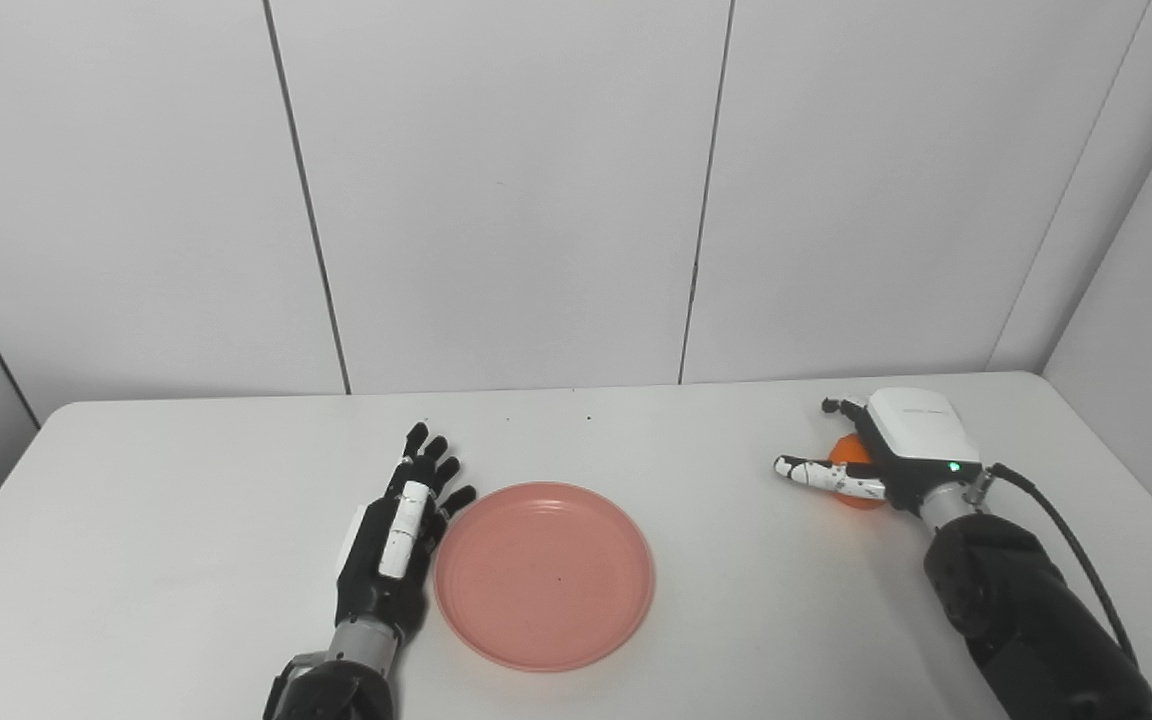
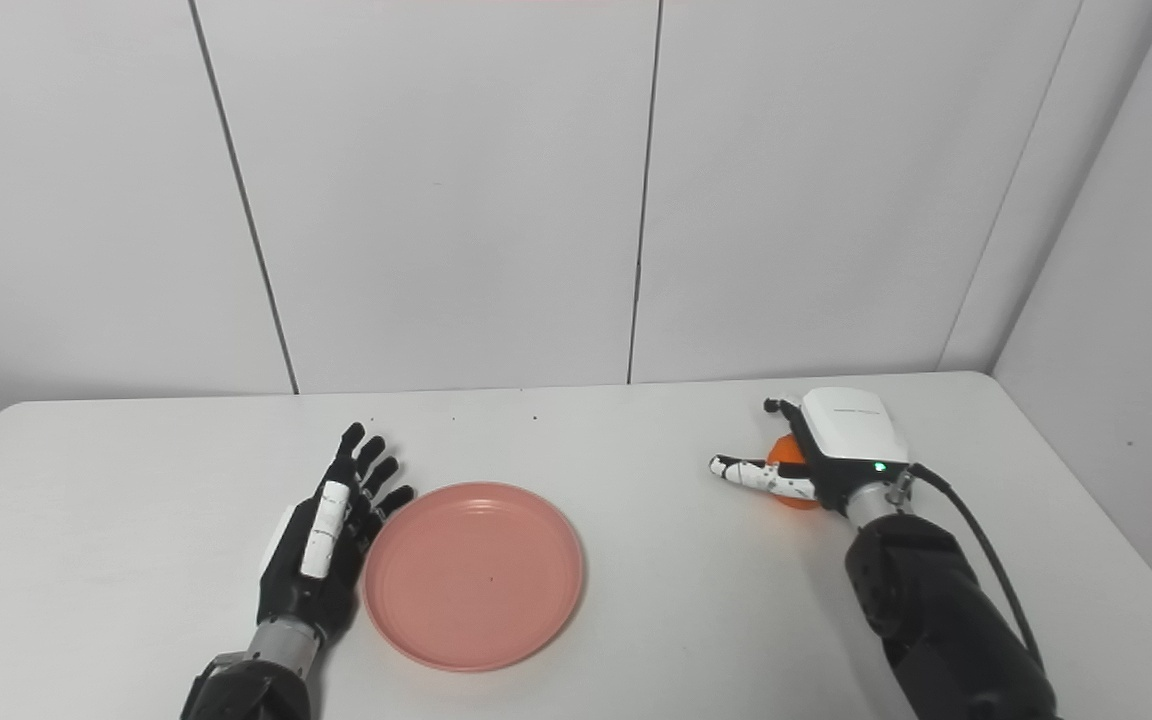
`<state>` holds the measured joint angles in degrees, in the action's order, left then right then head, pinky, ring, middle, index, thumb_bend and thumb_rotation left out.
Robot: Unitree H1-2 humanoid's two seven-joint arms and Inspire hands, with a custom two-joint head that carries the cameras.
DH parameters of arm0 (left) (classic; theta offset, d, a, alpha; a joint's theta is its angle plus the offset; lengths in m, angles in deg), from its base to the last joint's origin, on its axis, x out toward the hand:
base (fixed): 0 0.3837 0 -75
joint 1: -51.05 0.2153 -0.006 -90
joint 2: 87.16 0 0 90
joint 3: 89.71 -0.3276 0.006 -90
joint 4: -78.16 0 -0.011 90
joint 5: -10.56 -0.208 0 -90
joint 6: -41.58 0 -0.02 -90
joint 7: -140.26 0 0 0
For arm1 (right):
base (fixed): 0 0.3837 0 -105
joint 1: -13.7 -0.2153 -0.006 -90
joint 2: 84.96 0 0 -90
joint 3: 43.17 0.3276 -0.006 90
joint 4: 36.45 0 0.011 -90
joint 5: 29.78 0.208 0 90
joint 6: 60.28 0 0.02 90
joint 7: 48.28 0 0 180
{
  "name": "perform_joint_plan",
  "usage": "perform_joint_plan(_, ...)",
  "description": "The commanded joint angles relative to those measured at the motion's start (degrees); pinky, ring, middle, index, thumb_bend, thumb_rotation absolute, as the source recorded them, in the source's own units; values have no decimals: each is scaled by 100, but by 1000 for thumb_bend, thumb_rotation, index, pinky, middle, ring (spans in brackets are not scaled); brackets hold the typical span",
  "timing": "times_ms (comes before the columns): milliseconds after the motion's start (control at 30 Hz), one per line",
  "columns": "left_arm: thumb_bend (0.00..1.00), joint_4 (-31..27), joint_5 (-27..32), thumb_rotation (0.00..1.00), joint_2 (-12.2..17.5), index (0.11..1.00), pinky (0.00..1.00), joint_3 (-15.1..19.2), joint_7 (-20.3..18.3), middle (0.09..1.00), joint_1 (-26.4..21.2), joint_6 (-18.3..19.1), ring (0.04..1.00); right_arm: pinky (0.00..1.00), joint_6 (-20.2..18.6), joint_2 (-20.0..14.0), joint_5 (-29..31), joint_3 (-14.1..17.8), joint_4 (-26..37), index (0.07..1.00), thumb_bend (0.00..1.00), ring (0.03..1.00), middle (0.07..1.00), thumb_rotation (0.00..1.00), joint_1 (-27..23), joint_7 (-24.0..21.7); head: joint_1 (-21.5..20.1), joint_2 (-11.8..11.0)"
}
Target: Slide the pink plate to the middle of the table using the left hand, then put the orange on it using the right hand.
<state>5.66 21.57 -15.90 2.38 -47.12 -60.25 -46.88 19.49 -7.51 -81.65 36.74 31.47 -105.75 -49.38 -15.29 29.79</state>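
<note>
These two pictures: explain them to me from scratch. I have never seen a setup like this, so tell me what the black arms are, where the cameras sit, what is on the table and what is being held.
Both pictures come from two cameras side by side on a humanoid robot's head, looking down at a white table. They show the same scene from places slightly apart.

The black arms entering from the bottom edge are the robot's own. The left hand is open, fingers straight, lying right beside the left rim of a pink plate. The plate is empty and holds nothing.

The right hand, with a white cover on its back, is curled over an orange near the table's right side. Most of the orange is hidden under the hand, so I cannot tell whether it is gripped firmly or lifted off the table yet.
</note>
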Motion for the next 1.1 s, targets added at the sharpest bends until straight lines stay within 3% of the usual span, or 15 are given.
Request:
perform_joint_plan(0,930,54,-4,783,-28,1000,851,-38,31,988,106,229,968,768,-82,-157,18,7,78,777,899,798,807,1000,-278,187,-12,3)
perform_joint_plan(767,1000,71,36,814,-28,1000,812,-30,31,959,110,237,954,703,165,-147,289,-192,-425,768,885,766,790,980,-197,874,42,-18)
perform_joint_plan(1067,1000,26,38,805,-28,1000,813,-44,18,948,129,261,953,601,247,-138,410,-308,-732,765,878,732,779,962,-212,1112,60,3)
